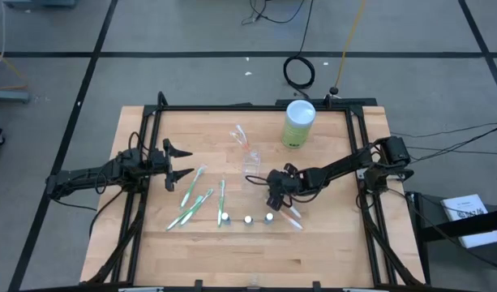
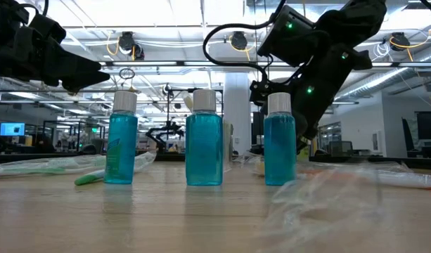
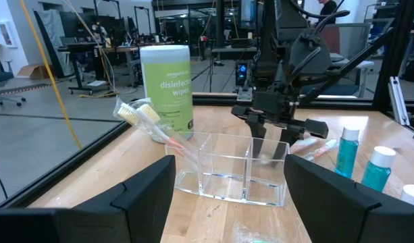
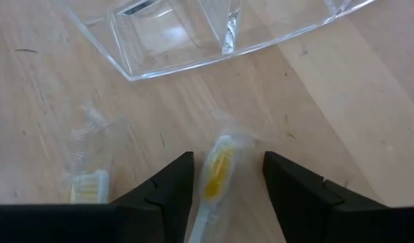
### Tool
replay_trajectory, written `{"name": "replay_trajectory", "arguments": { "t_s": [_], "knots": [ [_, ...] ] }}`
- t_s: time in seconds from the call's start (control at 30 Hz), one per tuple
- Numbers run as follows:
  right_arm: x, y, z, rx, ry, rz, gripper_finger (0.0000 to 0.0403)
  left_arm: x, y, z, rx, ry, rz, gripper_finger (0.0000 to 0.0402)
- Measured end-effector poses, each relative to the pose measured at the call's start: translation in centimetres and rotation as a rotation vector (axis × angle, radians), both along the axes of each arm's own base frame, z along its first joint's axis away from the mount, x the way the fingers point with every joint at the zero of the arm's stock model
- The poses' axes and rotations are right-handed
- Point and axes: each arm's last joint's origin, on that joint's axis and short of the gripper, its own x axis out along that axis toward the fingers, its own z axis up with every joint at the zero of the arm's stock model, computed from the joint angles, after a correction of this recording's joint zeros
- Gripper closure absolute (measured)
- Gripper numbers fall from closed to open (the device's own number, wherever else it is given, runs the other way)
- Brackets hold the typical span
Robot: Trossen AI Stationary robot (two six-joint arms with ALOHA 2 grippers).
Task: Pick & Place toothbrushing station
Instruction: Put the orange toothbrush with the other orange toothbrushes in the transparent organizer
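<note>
The right gripper (image 4: 223, 177) hangs low over a thin orange-white wrapped toothbrush (image 4: 217, 177) lying on the wooden desk (image 4: 342, 94) near the clear plastic organiser (image 4: 193, 34) — jaws apart, straddling it. Light, probably slippery in its film — take the stiff handle. The left gripper (image 3: 227, 192) waits left, jaws apart.

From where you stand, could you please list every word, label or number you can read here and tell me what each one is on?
"disinfecting wipes": on the lime-green canister, the end of the first word turned out of sight.
Small brand line above it: too blurred to read.
Blue bottles: no label that can be read.
White paper beside the table: print too small to read.
</note>
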Motion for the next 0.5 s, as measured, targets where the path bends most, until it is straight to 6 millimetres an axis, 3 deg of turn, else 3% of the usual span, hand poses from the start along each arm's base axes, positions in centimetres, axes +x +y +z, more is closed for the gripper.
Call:
{"name": "replay_trajectory", "arguments": {
  "t_s": [0.5],
  "knots": [
    [-0.02,-0.02,0.07,-0.015,0.005,0.022,0.0322,0.00,0.00,0.00,0.000,0.000,0.001,0.0117]
  ]
}}
